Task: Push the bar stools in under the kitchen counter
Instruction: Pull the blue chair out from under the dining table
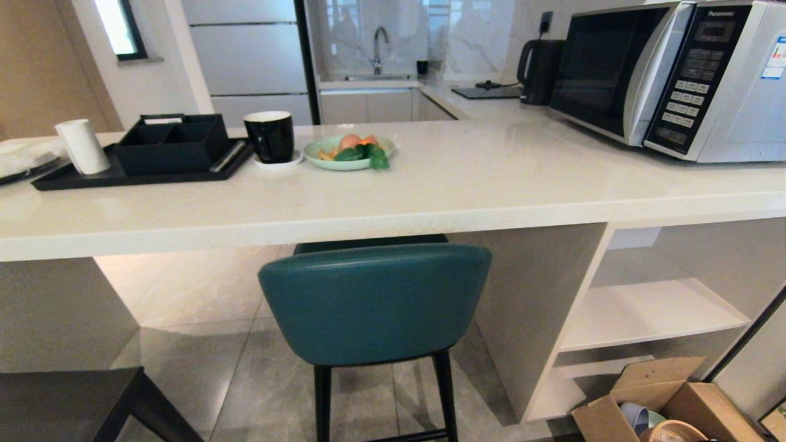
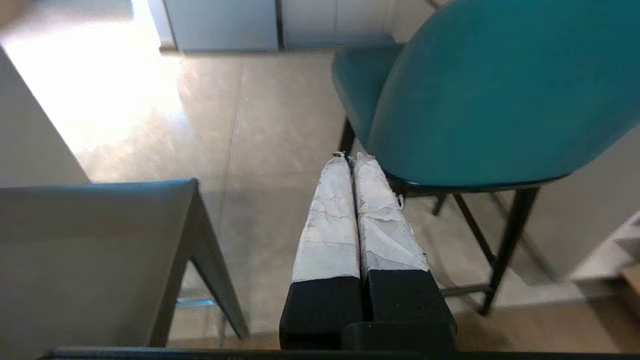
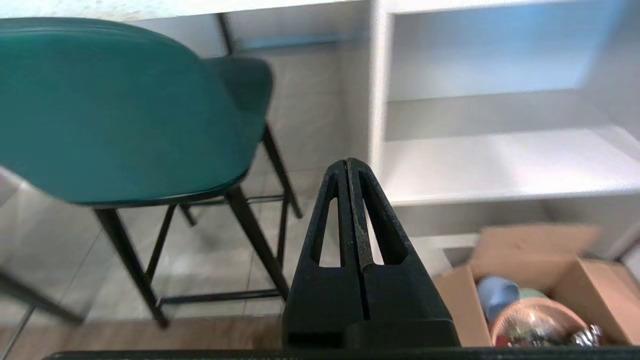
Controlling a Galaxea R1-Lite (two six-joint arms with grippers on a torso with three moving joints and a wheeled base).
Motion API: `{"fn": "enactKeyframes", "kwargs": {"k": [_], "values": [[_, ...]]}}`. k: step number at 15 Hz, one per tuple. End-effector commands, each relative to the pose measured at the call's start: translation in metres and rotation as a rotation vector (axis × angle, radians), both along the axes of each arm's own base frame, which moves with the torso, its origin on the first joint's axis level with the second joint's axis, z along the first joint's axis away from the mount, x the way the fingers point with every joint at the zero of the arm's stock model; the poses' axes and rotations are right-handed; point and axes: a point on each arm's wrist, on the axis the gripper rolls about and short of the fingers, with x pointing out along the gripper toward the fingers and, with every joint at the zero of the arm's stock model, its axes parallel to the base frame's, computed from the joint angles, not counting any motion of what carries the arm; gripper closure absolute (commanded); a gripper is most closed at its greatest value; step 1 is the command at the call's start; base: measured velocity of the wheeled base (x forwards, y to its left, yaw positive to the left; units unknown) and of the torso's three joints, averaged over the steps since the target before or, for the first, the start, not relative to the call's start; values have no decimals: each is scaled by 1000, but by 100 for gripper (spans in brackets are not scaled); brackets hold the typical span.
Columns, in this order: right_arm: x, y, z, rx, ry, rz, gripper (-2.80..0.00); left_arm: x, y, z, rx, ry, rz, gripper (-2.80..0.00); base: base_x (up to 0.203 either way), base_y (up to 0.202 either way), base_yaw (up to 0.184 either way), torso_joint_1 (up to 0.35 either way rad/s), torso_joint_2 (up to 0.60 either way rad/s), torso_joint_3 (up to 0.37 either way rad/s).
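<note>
Teal stool (image 1: 374,301): seat mostly hidden under the desk (image 1: 393,202), feet cut off by the head view's lower edge. Dark stool (image 1: 67,402): only a corner and part of a leg in view, back not visible. Cardboard box (image 1: 666,402): cropped, contents unclear. Microwave (image 1: 669,73): right side cut off. Tray (image 1: 132,172): left end hidden.

A microwave (image 1: 663,73) stands at the table's right end. A black tray (image 1: 123,175) sits at the left edge, a black mug (image 1: 270,136) beside a green plate (image 1: 319,156). A cardboard box (image 1: 669,405) rests on the floor.
</note>
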Motion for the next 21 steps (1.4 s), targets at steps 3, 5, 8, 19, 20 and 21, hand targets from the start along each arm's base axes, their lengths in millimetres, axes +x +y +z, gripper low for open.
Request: {"fn": "enactKeyframes", "kwargs": {"k": [3,5,8,19,20,21], "values": [[76,9,-10,-45,187,124,0,80,-1,14,-21,242,-8,0,0,0,0,0,0,0],[103,18,-20,-55,219,176,0,123,-2,7,-23,269,-13,0,0,0,0,0,0,0],[139,41,-45,-79,256,243,0,172,-9,-8,-21,208,-31,0,0,0,0,0,0,0],[156,83,-91,73,263,149,0,184,-58,-24,-71,171,-22,0,0,0,0,0,0,0],[156,82,-91,73,261,146,0,181,-64,-24,-63,171,-33,0,0,0,0,0,0,0],[155,83,-90,74,258,147,0,180,-67,-24,-56,171,-25,0,0,0,0,0,0,0]]}}
